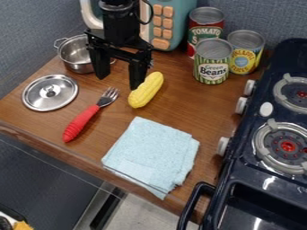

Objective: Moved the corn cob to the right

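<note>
The black gripper [120, 80] hangs down at the upper middle of the counter, open, with its two fingers spread apart and nothing between them. A yellow corn cob [146, 90] lies on the wood slightly right of the gripper, tilted from lower left to upper right. The gripper's right finger is right beside the cob's left side and overlaps it a little in view; whether they touch I cannot tell.
A fork with a red handle [81, 123], a lid [50, 92] and a metal pot [75, 54] are on the left. A blue cloth [152, 154] lies in front. Cans [212, 61] stand at the back right, beside the dark stove [262, 173].
</note>
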`<state>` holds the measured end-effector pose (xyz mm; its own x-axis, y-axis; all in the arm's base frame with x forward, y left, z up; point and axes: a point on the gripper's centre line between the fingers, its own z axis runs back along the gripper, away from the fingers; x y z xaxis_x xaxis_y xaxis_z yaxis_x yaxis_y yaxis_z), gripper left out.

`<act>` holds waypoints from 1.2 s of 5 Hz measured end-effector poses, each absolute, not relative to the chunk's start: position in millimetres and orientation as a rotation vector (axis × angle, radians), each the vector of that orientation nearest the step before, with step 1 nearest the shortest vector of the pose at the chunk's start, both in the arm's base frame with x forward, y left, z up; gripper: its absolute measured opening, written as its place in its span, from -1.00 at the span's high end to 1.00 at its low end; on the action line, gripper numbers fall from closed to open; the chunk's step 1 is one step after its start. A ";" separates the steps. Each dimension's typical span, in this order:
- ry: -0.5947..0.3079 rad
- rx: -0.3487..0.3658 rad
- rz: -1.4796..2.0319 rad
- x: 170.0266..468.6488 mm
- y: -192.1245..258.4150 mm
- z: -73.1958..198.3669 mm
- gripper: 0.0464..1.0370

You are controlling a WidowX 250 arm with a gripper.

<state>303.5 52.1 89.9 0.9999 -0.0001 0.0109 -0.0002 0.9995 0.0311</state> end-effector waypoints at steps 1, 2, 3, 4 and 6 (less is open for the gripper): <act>0.021 0.026 -0.002 302.3 51.9 80.1 -0.92; 0.018 0.022 -0.013 313.0 53.4 79.8 -0.93; -0.007 0.003 -0.014 331.2 54.6 83.9 -0.92; -0.025 -0.002 0.018 346.7 59.3 79.5 -0.92; -0.045 0.011 0.047 380.3 58.5 62.4 -0.92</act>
